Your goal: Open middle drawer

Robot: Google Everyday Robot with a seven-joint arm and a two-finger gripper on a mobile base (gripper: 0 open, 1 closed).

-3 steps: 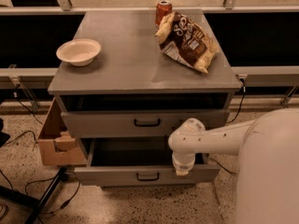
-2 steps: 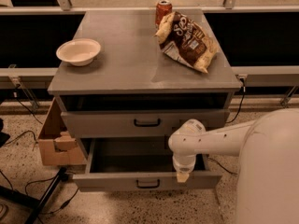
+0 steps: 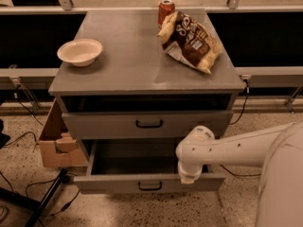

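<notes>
The middle drawer (image 3: 113, 183) is pulled well out of the grey cabinet (image 3: 142, 74). Its flat grey front faces me, with a small black bar handle (image 3: 150, 185) at its centre, and its dark inside looks empty. My gripper (image 3: 188, 176) hangs from the white arm (image 3: 236, 148) and points down. It sits at the top edge of the drawer front, right of the handle. The drawer above (image 3: 109, 125) has the same black handle, with a dark gap over it. Anything below the open drawer is hidden.
On the cabinet top are a white bowl (image 3: 80, 51), a brown chip bag (image 3: 191, 41) and a red can (image 3: 165, 9). An open cardboard box (image 3: 54, 143) stands on the floor to the left. Cables and a black stand leg (image 3: 45, 200) lie at front left.
The middle drawer has slid further out toward me. My gripper has moved forward with its front edge.
</notes>
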